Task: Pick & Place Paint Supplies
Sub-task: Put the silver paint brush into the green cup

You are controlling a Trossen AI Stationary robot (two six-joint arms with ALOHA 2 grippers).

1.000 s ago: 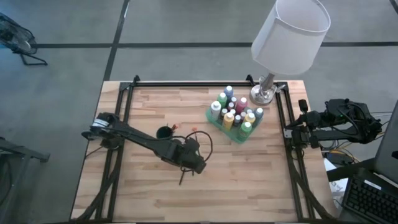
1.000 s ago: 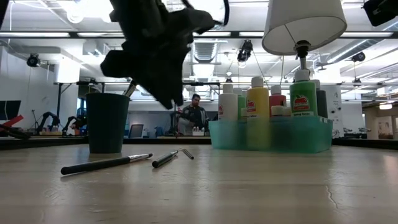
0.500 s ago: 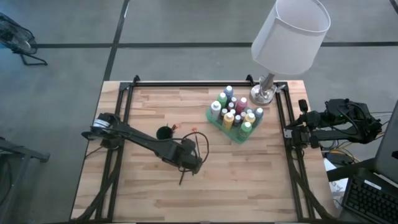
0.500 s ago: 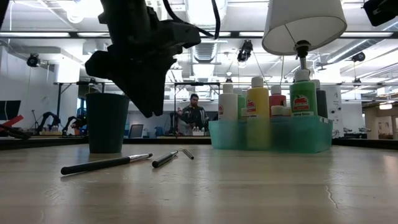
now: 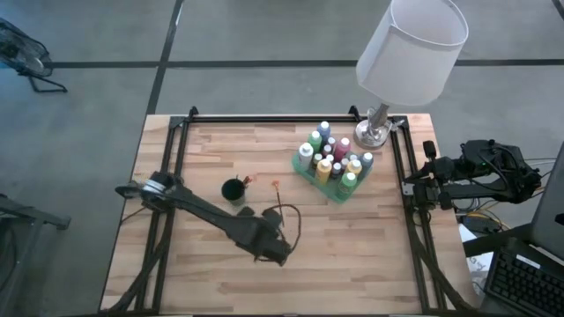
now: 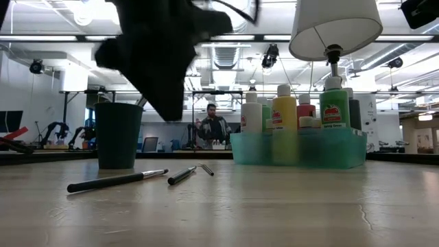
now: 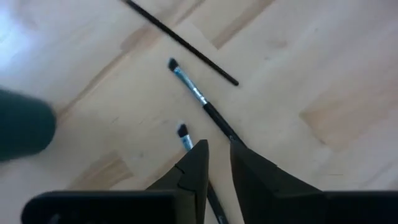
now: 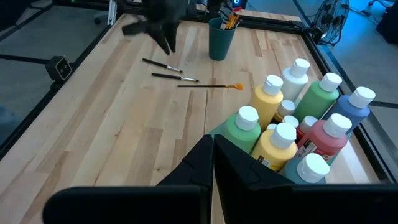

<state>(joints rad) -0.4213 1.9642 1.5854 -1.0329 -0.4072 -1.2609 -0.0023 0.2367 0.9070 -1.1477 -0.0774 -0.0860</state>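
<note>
Your left tool point(image 7: 216, 163) hovers with fingers narrowed over two thin dark-handled brushes point(image 7: 202, 102) on the wooden table point(image 5: 370, 246), apparently lining up a pick.

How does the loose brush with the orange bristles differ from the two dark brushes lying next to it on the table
The orange-tipped brush has a dark handle, as do the two dark brushes. It lies nearest the tray of paint bottles; the dark ones lie farther from it, below the left gripper. Its bristles are bright orange; theirs look dark in the left wrist view. All three lie flat on the table, outside the green cup.
</note>
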